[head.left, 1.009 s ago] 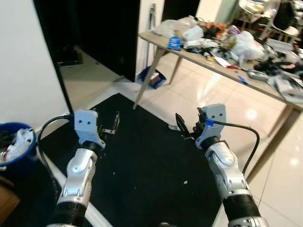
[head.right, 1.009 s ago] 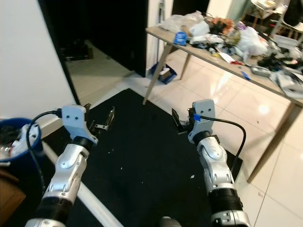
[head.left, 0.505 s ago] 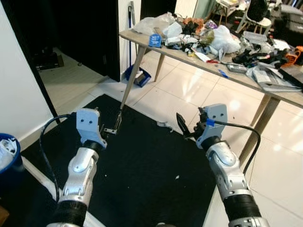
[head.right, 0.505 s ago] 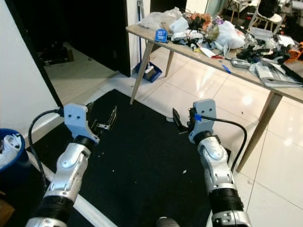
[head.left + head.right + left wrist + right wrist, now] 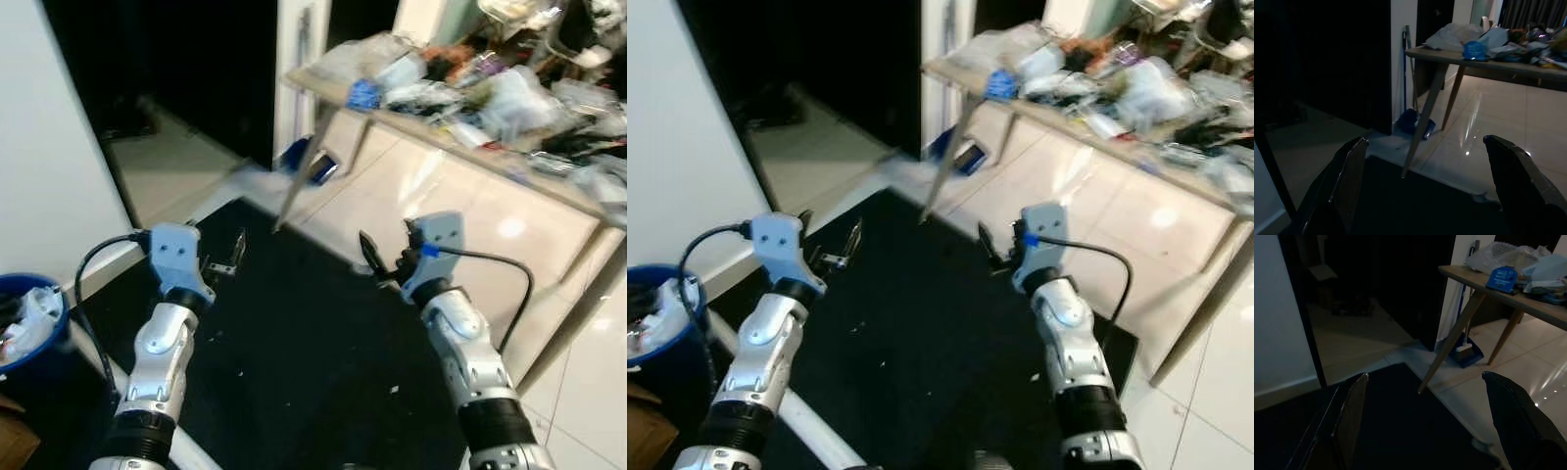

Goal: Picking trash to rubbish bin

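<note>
Left gripper [image 5: 223, 262] and right gripper [image 5: 380, 264] both spread, empty, over black mat [image 5: 294, 333] — cluttered table [image 5: 460, 147] ahead, blue bin [image 5: 29, 323] far left.

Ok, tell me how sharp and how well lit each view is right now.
Left and right eye views: bright but motion-blurred, the clutter on the table smeared, glare on the pale floor tiles. Left wrist view: dim, the end effector fingers dark silhouettes, the doorway nearly black. Right wrist view: equally dark, though the table leg reads sharply.
</note>
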Tool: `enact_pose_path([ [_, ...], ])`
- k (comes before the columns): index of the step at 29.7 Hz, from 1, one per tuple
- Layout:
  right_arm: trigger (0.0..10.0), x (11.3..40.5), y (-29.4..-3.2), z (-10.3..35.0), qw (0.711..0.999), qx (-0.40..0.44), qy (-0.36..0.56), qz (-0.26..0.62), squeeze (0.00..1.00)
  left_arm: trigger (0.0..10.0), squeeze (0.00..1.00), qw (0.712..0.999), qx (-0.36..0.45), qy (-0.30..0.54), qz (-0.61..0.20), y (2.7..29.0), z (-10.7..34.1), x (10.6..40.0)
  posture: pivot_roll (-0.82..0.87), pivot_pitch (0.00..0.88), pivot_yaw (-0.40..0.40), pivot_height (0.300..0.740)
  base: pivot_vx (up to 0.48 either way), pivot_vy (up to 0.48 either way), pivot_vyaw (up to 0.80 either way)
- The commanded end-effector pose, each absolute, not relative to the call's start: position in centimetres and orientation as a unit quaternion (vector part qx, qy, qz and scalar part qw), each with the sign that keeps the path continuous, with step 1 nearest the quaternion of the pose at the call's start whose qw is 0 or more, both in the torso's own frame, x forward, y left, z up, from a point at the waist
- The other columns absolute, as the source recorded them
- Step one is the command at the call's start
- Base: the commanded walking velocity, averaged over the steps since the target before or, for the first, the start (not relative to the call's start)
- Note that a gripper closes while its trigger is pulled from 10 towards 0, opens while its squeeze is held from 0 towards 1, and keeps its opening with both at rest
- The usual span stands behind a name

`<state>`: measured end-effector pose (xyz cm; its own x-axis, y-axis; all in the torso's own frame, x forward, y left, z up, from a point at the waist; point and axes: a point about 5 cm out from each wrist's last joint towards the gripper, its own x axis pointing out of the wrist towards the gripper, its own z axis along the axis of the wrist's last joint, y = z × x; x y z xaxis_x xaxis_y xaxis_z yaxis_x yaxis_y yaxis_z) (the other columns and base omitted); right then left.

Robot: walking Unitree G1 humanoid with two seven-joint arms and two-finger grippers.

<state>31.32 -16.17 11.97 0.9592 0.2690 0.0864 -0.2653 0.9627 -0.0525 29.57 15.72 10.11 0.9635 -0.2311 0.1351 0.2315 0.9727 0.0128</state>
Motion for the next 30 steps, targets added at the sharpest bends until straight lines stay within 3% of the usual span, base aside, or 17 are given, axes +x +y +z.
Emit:
enact_pose_path([
  [1, 10.0, 31.32, -16.83, 11.85, 0.991, -0.021, -0.039, 0.126, 0.0, 10.0, 0.0, 0.99, -0.006, -0.067, -0.125, 15.23, 10.09, 29.62, 0.0, 0.0, -0.022, 0.74, 0.371, 0.0, 0.0],
  [16, 10.0, 31.39, -16.8, 11.84, 0.991, -0.02, -0.037, 0.127, 0.0, 10.0, 0.0, 0.99, -0.005, -0.068, -0.126, 15.22, 10.08, 29.62, 0.0, 0.0, -0.024, 0.74, 0.377, 0.0, -0.72],
  [30, 10.0, 31.41, -16.83, 11.88, 0.991, -0.02, -0.04, 0.129, 0.0, 10.0, 0.0, 0.989, -0.005, -0.068, -0.128, 15.2, 10.0, 29.64, 0.0, 0.0, -0.026, 0.74, 0.376, 0.0, 0.0],
])
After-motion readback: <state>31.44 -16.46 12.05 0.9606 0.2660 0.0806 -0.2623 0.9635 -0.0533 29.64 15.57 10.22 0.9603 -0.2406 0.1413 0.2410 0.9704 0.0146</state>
